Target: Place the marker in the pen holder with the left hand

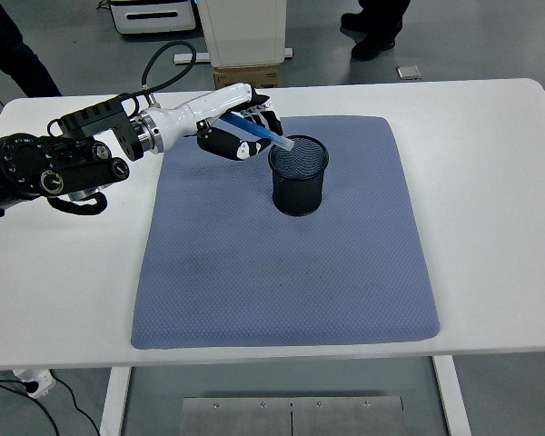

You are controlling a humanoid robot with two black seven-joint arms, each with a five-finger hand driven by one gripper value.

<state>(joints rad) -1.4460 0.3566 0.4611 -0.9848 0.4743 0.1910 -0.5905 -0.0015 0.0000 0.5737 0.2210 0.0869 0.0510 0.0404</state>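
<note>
My left hand [241,132] hovers above the blue-grey mat [282,272], just left of the black mesh pen holder [299,175]. Its fingers are curled around a blue marker [263,133], which tilts down to the right. The marker's pale tip reaches over the holder's left rim. The holder stands upright on the mat's upper middle. My right arm is out of view.
The mat covers the middle of the white table [490,182]. A cardboard box [248,76] and a white stand sit beyond the far edge. A person's feet [374,36] show on the floor at the top.
</note>
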